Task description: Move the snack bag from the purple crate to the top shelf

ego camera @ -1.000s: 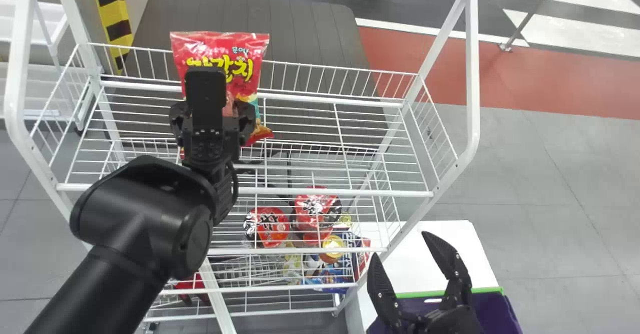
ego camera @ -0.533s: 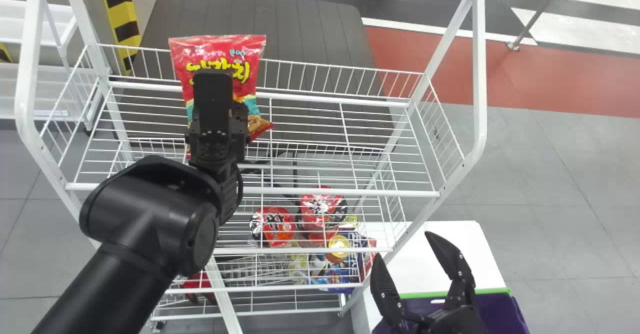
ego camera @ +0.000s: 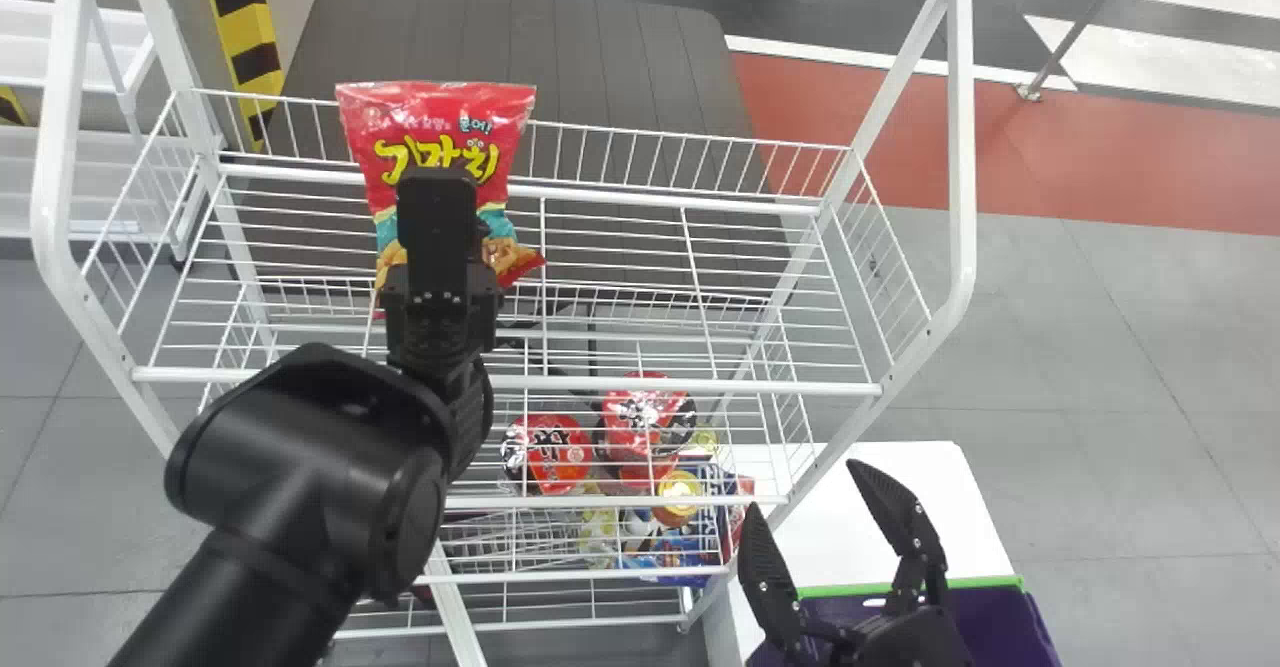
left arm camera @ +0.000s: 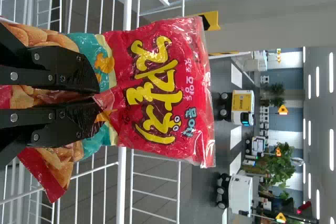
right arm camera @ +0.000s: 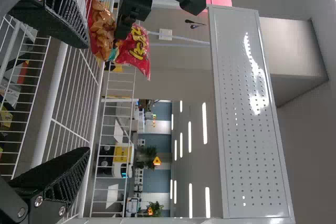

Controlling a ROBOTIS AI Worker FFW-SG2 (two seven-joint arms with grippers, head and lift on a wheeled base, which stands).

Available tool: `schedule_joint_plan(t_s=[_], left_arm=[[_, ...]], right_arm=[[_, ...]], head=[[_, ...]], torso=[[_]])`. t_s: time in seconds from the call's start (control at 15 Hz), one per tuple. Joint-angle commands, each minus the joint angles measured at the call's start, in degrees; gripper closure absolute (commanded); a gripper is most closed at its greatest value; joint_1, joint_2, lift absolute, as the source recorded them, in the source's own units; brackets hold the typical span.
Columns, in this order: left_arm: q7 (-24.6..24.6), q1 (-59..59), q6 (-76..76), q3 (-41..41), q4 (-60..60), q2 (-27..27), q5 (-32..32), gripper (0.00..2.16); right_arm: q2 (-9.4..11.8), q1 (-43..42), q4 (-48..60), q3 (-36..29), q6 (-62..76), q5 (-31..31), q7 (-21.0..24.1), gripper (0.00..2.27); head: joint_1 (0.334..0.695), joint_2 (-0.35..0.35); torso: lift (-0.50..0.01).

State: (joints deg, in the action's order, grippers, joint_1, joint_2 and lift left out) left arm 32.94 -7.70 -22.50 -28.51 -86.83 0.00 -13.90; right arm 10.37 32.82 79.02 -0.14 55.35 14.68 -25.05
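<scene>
The left gripper point(ego camera: 437, 222) has its jaws closed on the snack bag point(ego camera: 440, 132) — pinching it across its lower part, where food is pictured, with the lettered part sticking out past the tips. The bag is at the back left of the white wire top shelf point(ego camera: 610, 384); whether it touches the wires I cannot tell. The right gripper point(ego camera: 803, 485), jaws spread and holding nothing, is by the purple crate point(ego camera: 985, 617) — and red packages point(ego camera: 548, 452) sit lower in the rack

The head view's bottom edge cuts off the purple crate point(ego camera: 992, 629)
</scene>
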Motion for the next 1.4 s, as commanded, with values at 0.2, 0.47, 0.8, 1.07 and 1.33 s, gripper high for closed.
schedule_joint_plan(t_s=[0.2,0.47,0.8,1.07,1.33], left_arm=[[0.98,2.25,-0.14,-1.28,-4.05,-0.15,6.08,1.0],[1.42,2.69,-0.14,-1.55,-4.75,-0.15,8.98,1.0],[1.42,4.27,-1.19,-1.37,-7.91,-0.15,11.26,1.0],[1.42,5.41,-2.78,-1.55,-10.55,-0.15,13.99,1.0],[1.25,5.15,-2.42,-1.46,-10.02,-0.15,20.05,1.0]], right_arm=[[0.0,-0.3,-0.27,0.4,0.06,-0.18,0.0,0.13],[0.0,-0.3,-0.44,0.4,-0.12,-0.18,0.0,0.13],[0.0,-0.3,-0.44,0.76,-0.12,-0.26,0.09,0.13],[0.09,-0.21,-0.44,0.84,-0.12,-0.35,0.0,0.13],[0.09,0.32,-0.09,0.84,0.41,-0.35,0.09,0.13]], head=[[0.695,-0.227],[0.695,-0.225],[0.695,-0.22],[0.695,-0.217],[0.695,-0.213]], torso=[[0.004],[0.004],[0.004],[0.004],[0.004]])
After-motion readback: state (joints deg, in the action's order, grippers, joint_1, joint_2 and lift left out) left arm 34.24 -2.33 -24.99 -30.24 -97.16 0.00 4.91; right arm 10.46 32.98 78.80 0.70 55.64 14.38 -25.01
